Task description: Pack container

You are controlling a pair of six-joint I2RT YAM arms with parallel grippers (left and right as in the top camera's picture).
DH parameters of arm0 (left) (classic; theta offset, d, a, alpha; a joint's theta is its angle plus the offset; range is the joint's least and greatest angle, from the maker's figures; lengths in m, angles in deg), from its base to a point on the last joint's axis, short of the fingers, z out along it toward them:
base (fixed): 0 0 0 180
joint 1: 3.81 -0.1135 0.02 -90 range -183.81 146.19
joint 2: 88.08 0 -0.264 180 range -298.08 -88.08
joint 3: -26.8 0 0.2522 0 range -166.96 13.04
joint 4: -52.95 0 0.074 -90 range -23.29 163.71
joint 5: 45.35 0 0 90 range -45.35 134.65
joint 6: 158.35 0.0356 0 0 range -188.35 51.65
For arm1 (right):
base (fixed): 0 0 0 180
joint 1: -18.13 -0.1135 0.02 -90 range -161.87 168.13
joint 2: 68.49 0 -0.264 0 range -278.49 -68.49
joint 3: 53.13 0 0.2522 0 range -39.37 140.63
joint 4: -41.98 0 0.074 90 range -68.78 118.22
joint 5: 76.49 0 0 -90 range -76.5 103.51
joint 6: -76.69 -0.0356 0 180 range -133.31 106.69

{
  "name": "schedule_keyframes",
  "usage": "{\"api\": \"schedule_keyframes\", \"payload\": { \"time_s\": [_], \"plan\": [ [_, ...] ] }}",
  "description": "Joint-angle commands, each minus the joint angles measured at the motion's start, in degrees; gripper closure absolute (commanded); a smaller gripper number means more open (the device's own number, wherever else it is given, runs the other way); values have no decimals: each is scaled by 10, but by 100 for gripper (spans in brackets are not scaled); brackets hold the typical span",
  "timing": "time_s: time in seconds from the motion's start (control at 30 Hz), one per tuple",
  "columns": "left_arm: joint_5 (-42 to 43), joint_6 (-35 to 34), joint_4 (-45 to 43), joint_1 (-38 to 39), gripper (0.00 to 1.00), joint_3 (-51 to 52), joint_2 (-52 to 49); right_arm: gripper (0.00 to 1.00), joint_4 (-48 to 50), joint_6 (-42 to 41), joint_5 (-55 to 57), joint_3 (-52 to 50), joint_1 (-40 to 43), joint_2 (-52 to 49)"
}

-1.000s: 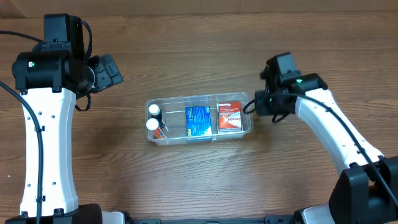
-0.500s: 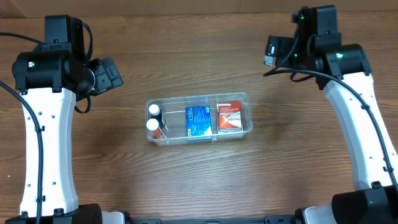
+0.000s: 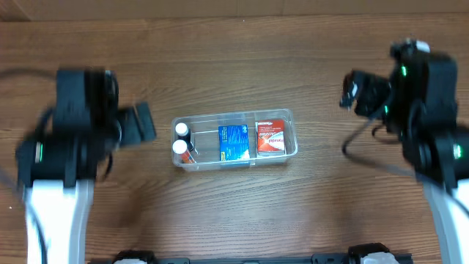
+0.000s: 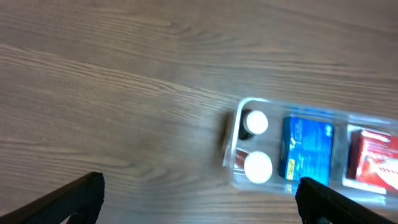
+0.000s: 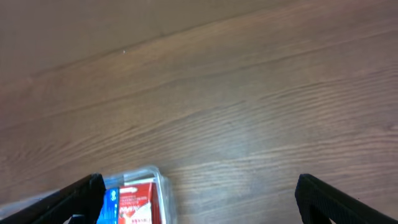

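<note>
Container (image 3: 206, 139) between left fingers (image 4: 73, 198) and right fingers (image 5: 339, 198), apart from both.

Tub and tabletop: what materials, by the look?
The container: probably clear glossy plastic; its walls are see-through and the wood shows through its base. The table: matte brown wood or wood-look laminate; grain lines show, which one is unclear.

Clear glossy plastic container (image 3: 236, 163), matt wood table (image 3: 234, 213)

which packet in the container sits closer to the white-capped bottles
The blue packet, in the middle of the container, beside the white-capped bottles; the red packet lies beyond it at the far end.
</note>
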Motion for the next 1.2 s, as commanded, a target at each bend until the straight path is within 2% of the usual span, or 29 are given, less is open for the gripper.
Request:
{"api": "schedule_keyframes", "payload": {
  "time_s": [0.0,0.1,0.2,0.27,0.5,0.97,1.03,1.17],
  "plan": [
    [-5,10,-54,3,0,133,145,0,28,-15,10,-115,0,102],
    [-5,-23,-73,3,0,226,252,0,38,-15,10,-214,1,205],
    [8,-85,-73,3,0,272,309,0,26,-15,10,-259,1,268],
    [8,-95,-63,3,0,285,325,0,-10,-15,9,-267,1,296],
    [8,-95,-13,3,0,286,323,0,-47,-15,10,-267,1,298],
    [8,-95,-10,3,0,286,323,0,-47,-10,12,-267,1,302],
    [8,-95,-10,3,0,286,323,0,-32,7,10,-267,1,314],
    [8,-95,-9,3,0,286,323,0,15,101,-4,-271,1,362]
  ]
}}
